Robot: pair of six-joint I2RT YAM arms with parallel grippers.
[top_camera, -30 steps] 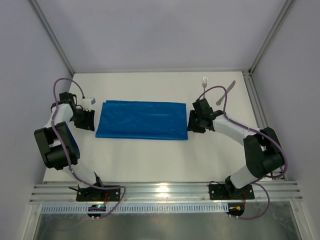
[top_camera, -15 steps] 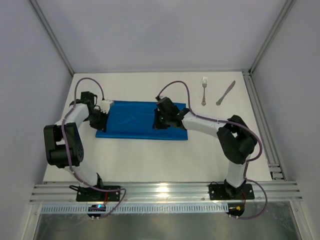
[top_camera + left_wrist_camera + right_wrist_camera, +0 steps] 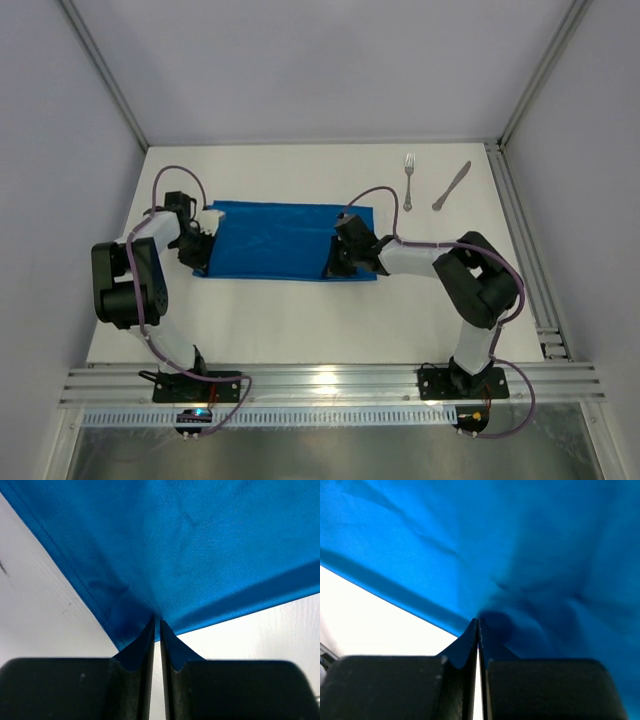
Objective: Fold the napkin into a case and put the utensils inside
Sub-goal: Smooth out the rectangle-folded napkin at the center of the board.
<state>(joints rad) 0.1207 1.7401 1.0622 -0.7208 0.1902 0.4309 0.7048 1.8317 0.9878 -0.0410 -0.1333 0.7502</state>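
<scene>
Overhead view: the napkin (image 3: 275, 240), a bright blue cloth folded to a wide oblong, lay flat on the white table (image 3: 300, 320), left of centre. The left gripper (image 3: 203, 258) met the cloth at its near left corner. The right gripper (image 3: 336, 266) met it on the near edge, towards the right end. The fork (image 3: 408, 180) and the knife (image 3: 451, 186) lay side by side, apart from each other, at the far right of the table and well clear of the cloth and of both arms. Left wrist view: the left gripper (image 3: 156, 625) had its jaws drawn almost together, pinching the corner of the napkin (image 3: 190, 545), whose cloth puckered towards the tips, with bare table (image 3: 35, 605) on either side. Right wrist view: the right gripper (image 3: 478, 627) had its jaws pressed together on the edge of the napkin (image 3: 510, 545), where a dark crease gathered at the tips, with the table (image 3: 370, 610) to the left.
</scene>
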